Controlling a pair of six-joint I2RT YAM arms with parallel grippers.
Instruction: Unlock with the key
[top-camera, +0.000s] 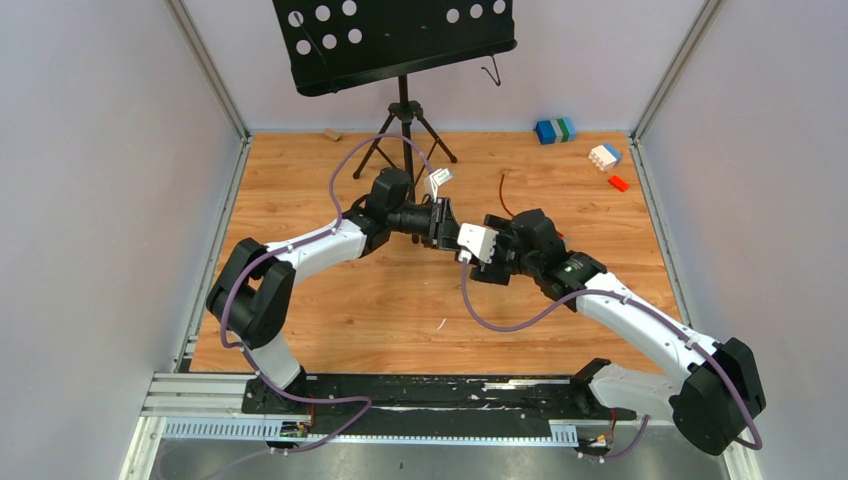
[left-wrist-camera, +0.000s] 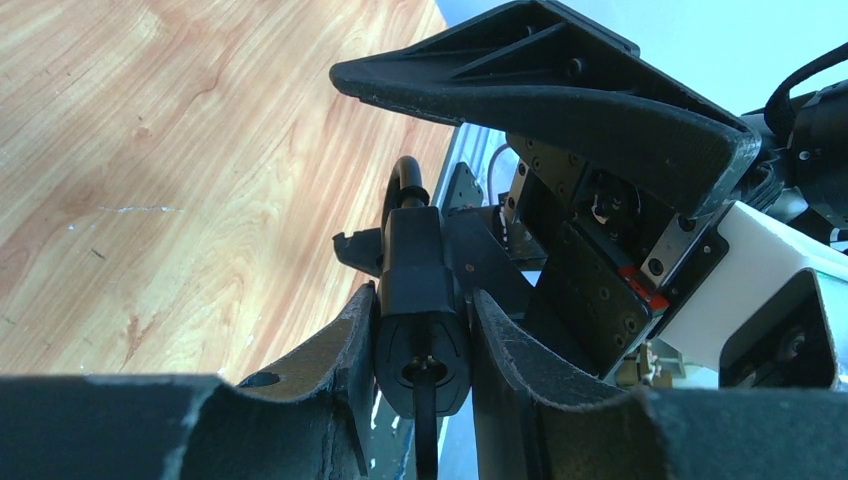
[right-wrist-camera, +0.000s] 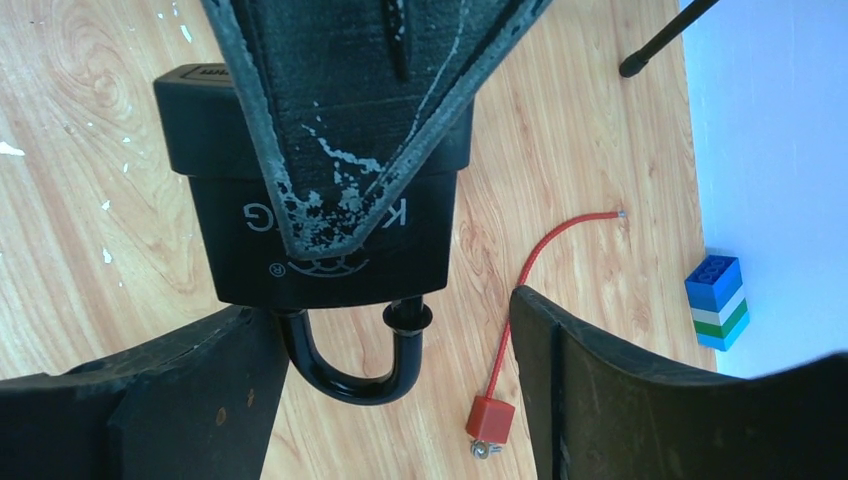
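Note:
A black padlock (left-wrist-camera: 420, 260) is clamped between the fingers of my left gripper (left-wrist-camera: 422, 300), above the wooden table. A thin dark strip (left-wrist-camera: 427, 420) hangs from its keyhole; I cannot tell whether it is the key. In the right wrist view the padlock body (right-wrist-camera: 230, 250) sits under a left finger (right-wrist-camera: 370, 120), with its shackle (right-wrist-camera: 345, 385) pointing at the camera. My right gripper (right-wrist-camera: 390, 310) is open, its fingers wide on either side of the shackle and not touching it. In the top view the two grippers meet (top-camera: 460, 238).
A small red block with a metal bit and a red cord (right-wrist-camera: 490, 417) lies on the table under the right gripper. A music stand (top-camera: 395, 40) on a tripod stands at the back. Blue-green (top-camera: 555, 130), white (top-camera: 603, 155) and red (top-camera: 618, 183) bricks lie back right.

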